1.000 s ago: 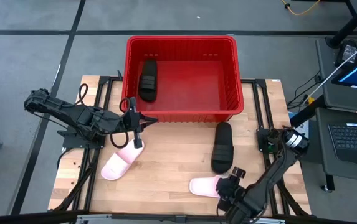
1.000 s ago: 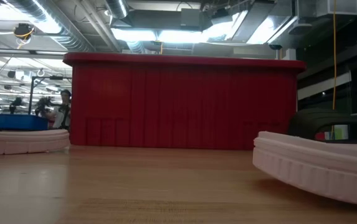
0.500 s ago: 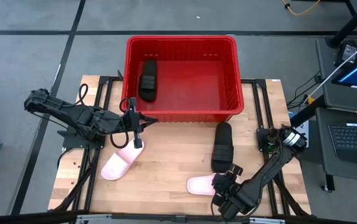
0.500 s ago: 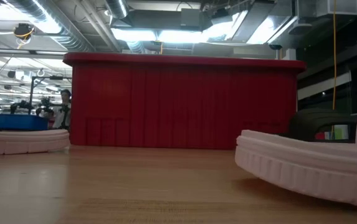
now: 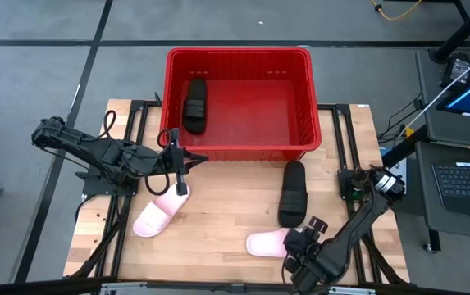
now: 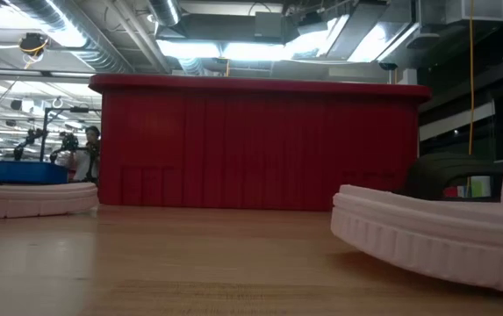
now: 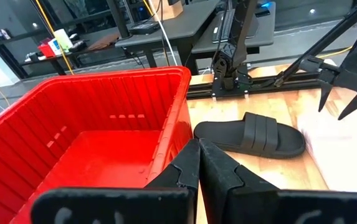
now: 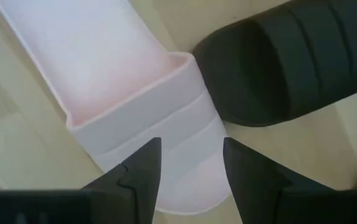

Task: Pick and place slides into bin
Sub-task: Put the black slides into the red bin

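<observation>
The right gripper [image 5: 302, 246], jaws spread, sits over the strap end of the pink slide [image 5: 267, 243] lying along the table's front edge.

Bin [image 5: 239, 59] occupies the far middle of the table [image 5: 218, 221]; its right two-thirds are bare floor, with one black slide [image 5: 194, 104] lying along the left wall. Left gripper [image 5: 181, 170] (fingers together) stands just beside the bin's near left corner, over the left pink slide [image 5: 157, 215]. Bare wood lies between that slide and the right pink slide [image 5: 269, 243]. Right gripper [image 5: 294, 248], fingers apart, straddles the latter's strap end; the second black slide [image 5: 292, 193] lies just beyond, narrowing the approach.
</observation>
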